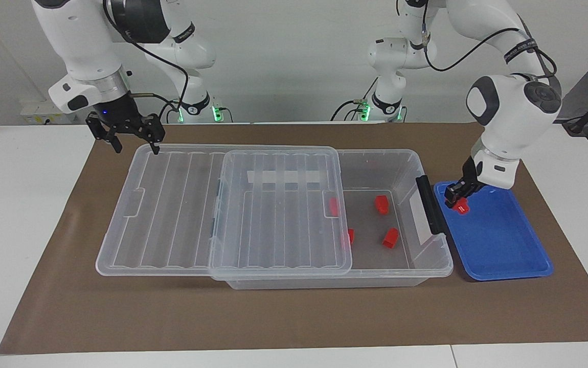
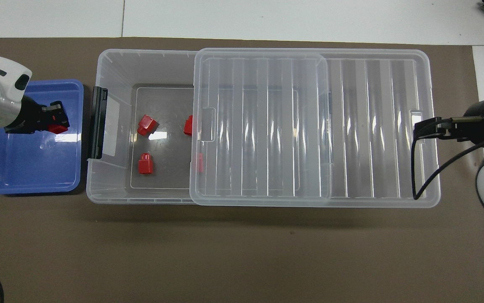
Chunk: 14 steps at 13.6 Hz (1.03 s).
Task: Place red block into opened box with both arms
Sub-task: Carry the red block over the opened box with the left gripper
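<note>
1. Facing view. The left gripper hangs over the blue tray, at the tray's edge beside the box; its jaws are clamped on the red block, which is lifted clear of the tray floor.
2. Facing view. The box's uncovered end, marked by the black latch, lies just beside the tray on the side toward the right arm. The carry judged to come next runs from the tray over the latch and into that opening.
3. Facing view. Four more red blocks already lie on the box floor; two sit partly under the slid-back lid.
4. Facing view. The right gripper, jaws spread wide and empty, waits over the corner of the lid that overhangs the box toward the right arm's end of the bench.
5. Overhead view. The left gripper points along the box's long axis toward the latch, with the red block at its tip; the left arm is plainly the nearer one to the opening.
6. Overhead view. The right gripper is over the lid's outer end, well apart from the opening.
</note>
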### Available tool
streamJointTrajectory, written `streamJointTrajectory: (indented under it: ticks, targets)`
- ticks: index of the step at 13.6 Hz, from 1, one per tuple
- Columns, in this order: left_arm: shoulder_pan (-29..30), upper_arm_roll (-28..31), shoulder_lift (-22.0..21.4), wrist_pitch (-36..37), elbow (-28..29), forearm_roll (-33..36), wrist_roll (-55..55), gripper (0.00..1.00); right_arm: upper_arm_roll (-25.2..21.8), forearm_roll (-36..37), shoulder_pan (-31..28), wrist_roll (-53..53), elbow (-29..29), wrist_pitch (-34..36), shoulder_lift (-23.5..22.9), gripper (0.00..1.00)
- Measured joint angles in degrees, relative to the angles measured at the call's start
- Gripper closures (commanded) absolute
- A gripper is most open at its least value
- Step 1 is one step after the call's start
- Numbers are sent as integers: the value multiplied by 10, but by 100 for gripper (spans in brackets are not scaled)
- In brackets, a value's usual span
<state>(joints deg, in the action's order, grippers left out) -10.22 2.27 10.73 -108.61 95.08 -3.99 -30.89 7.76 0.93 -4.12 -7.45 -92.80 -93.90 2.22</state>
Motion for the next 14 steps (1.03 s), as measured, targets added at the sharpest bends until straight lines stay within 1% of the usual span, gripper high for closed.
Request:
streamJointTrajectory:
  ticks: [2,4,5,7,10,14]
  targets:
    - [-23,0,7,21,-26,0,-50,100,0,0,3,0,6,4,-4,4]
    - [-53,0,13,3,-27,0,-92,100,0,0,6,0,6,4,-10,3]
    - [-70,0,16,-28,-15,0,-105,100,0,0,6,0,6,4,-12,3]
    - [-110,0,18,-104,41,1,-120,100,-1,0,6,0,7,4,-13,3]
    - [-146,1,21,-138,102,29,-123,100,-1,0,6,0,8,4,-13,3]
    - [-155,3,21,-184,168,56,-112,100,-3,1,5,0,11,5,-13,3]
